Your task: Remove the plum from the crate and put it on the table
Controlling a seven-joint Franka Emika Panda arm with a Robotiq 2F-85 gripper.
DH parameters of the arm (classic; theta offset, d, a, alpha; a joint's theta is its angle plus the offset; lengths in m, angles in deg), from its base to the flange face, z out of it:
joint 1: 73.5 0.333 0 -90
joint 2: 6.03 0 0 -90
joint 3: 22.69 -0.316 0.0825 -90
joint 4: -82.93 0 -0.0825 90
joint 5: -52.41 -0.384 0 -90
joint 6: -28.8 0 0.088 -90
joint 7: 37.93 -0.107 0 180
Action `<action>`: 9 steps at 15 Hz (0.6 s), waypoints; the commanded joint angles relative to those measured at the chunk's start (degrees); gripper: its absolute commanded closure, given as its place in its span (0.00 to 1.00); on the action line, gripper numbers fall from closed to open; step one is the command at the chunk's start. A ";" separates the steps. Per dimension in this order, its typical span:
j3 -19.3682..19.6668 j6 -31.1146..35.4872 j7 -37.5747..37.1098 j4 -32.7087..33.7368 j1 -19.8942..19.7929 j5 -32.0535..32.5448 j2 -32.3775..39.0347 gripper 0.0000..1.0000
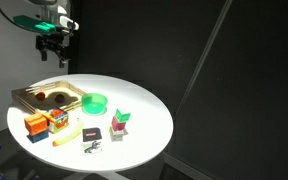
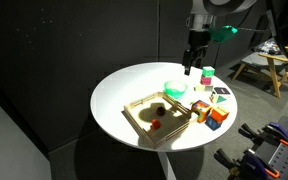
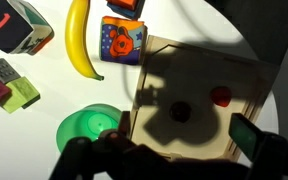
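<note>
plum [image 3: 181,111] in crate [image 3: 196,62], claw [image 1: 54,57] spread wide above

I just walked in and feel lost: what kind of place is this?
Likely a lab or workshop: a dark backdrop stands behind the round white table, a robot arm reaches over it, and a wooden chair stands nearby.

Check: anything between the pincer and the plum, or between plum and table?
Nothing visible above the plum. The open pincer hangs high above the crate; the plum lies uncovered inside, apart from the red fruit. Only the crate's floor and low rim separate it from bare table.
</note>
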 commanded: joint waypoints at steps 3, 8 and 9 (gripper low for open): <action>-0.42 1.90 -1.68 2.80 0.85 4.74 4.97 0.00; -0.23 2.08 -0.36 1.66 1.01 3.74 5.26 0.00; -0.24 2.08 -0.36 1.64 1.01 3.73 5.28 0.00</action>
